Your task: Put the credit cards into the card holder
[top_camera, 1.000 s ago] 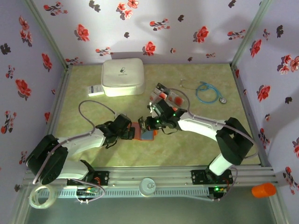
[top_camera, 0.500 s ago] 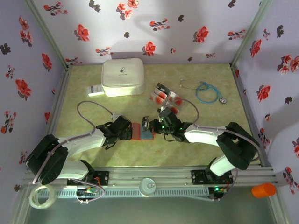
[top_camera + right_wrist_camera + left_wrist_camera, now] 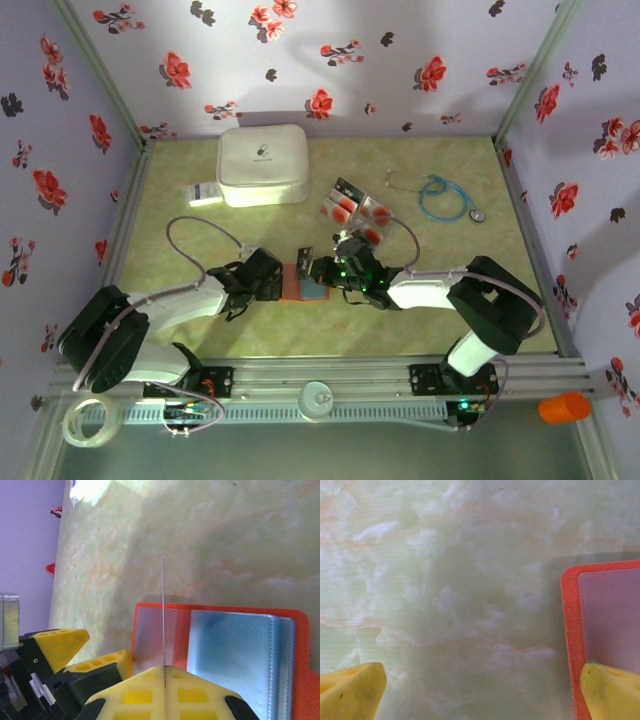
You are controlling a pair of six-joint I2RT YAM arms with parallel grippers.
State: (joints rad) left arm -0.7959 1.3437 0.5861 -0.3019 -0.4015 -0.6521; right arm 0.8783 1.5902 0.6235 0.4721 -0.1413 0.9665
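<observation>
The card holder (image 3: 300,284) lies open on the table, orange-red with bluish sleeves (image 3: 235,655) and a clear pocket (image 3: 150,632). My right gripper (image 3: 164,669) is shut on one credit card (image 3: 163,610), seen edge-on as a thin upright line above the clear pocket. In the top view this gripper (image 3: 318,268) hovers at the holder's right side. My left gripper (image 3: 480,695) is open, one yellow fingertip (image 3: 610,690) resting on the holder's (image 3: 600,615) edge, the other on bare table. Other credit cards (image 3: 358,209) lie behind the right arm.
A big white rounded case (image 3: 262,165) stands at the back with a white label (image 3: 205,193) beside it. A stethoscope (image 3: 445,197) lies at the back right. An orange cylinder (image 3: 565,407) and a tape roll (image 3: 88,420) sit off the table's front.
The right arm has turned, its gripper staying over the holder with the card. The left arm has not moved.
</observation>
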